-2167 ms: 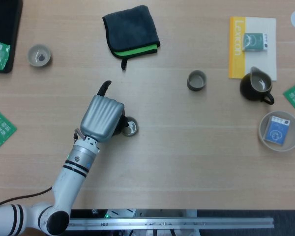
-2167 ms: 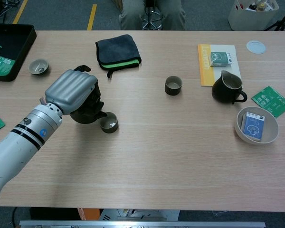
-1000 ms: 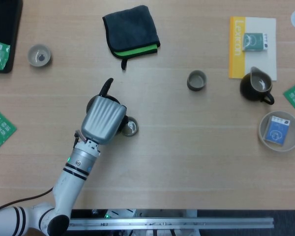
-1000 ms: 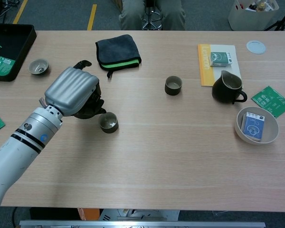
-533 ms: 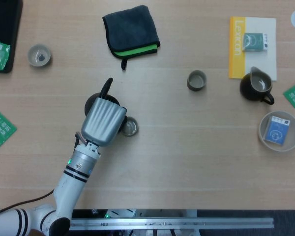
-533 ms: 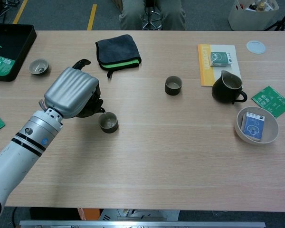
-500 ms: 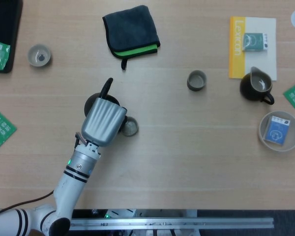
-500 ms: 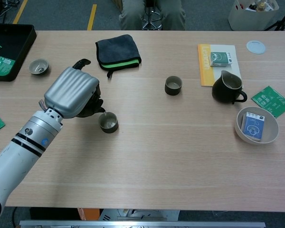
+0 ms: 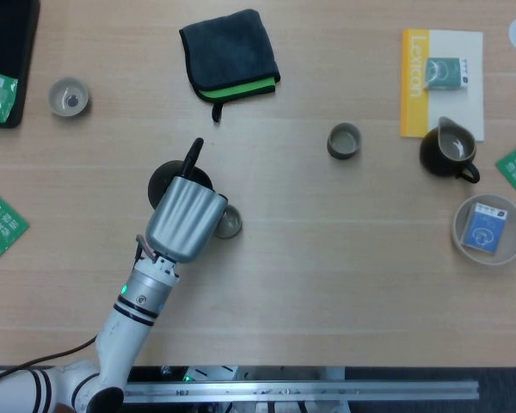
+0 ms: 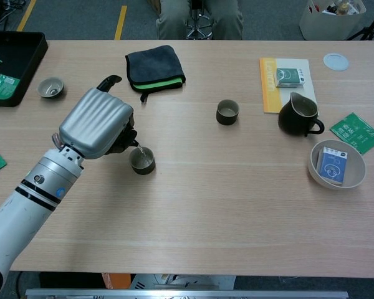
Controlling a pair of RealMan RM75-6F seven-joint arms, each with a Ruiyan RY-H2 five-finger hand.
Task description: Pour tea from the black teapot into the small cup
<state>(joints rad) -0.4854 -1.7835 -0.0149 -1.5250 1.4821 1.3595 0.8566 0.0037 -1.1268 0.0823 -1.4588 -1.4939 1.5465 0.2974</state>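
Teapot: the black teapot [image 9: 169, 178] sits under my left hand [image 9: 184, 218], tilted toward the small cup [image 10: 142, 160]; its handle pokes out past the knuckles.
Small cup: standing upright on the table, just beside the hand on its right, with the spout right at its rim. In the chest view I think a thin stream is falling into it, though it is too fine to be sure.
Left hand: fingers wrapped around the teapot, clamped on it; the silver back of the hand hides most of the pot.
Right hand: in neither view.
Step in hand: I judge this is the pour itself. I'd keep the spout over the cup's middle, hold the tilt shallow and steady, and level off before the cup brims, since I can't read the fill level.
Surface: pale wood table [image 9: 327, 275], carrying a dark folded cloth [image 9: 230, 50], another cup [image 9: 344, 140] mid-table, and a dark pitcher [image 9: 448, 151] far right.
Room: grey floor with a yellow line, and someone seated behind the far edge.
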